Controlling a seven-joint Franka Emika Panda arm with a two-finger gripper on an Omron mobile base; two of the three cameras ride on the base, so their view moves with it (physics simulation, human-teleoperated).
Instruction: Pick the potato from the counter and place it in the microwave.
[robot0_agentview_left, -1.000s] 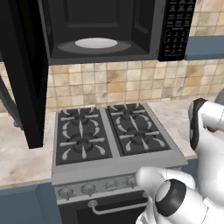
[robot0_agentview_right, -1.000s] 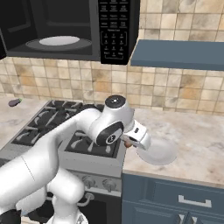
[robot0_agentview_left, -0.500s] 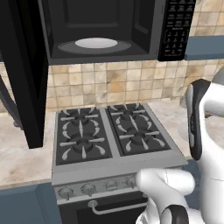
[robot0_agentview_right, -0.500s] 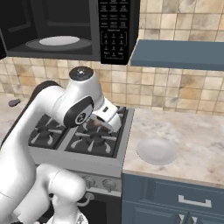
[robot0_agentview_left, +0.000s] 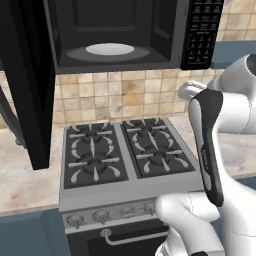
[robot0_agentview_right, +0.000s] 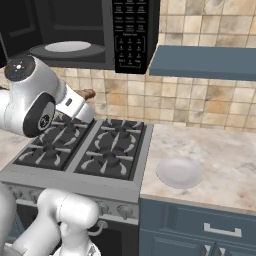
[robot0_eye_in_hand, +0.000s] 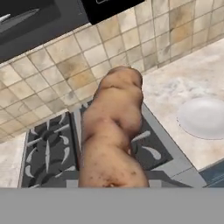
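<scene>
Potato (robot0_eye_in_hand: 114, 131) filled the middle of the hand view, a long brown mottled lump running up from the bottom edge, so near the camera that the finger tips were hidden behind it. From the right base view its brown end (robot0_agentview_right: 87, 93) stuck out past the gripper (robot0_agentview_right: 80, 102), which sat clamped on it at the end of the white arm, in the air above the back left of the gas stove (robot0_agentview_right: 85, 152) and in front of the tiled wall (robot0_agentview_right: 200, 95). It was lifted off the counter (robot0_agentview_right: 220, 155) and hung lower than the microwave (robot0_agentview_right: 75, 32), below the keypad panel (robot0_agentview_right: 129, 35) and not inside the cavity.

The microwave stood open above the stove, its white turntable plate (robot0_agentview_left: 110, 49) lying bare in the dark cavity, and its black door (robot0_agentview_left: 25, 85) swung out to the left and hanging down beside the burners (robot0_agentview_left: 127, 152). In the left base view the arm's dark-striped link (robot0_agentview_left: 210, 145) rose at the right, in front of the counter.

On the beige counter right of the stove lay a white plate (robot0_agentview_right: 179, 172), well apart from the potato; the hand view caught the same plate (robot0_eye_in_hand: 203, 117) at its right side. Blue-grey cabinet fronts (robot0_agentview_right: 200, 230) ran below the counter, and a blue shelf (robot0_agentview_right: 205, 62) hung on the wall to the right of the microwave.
</scene>
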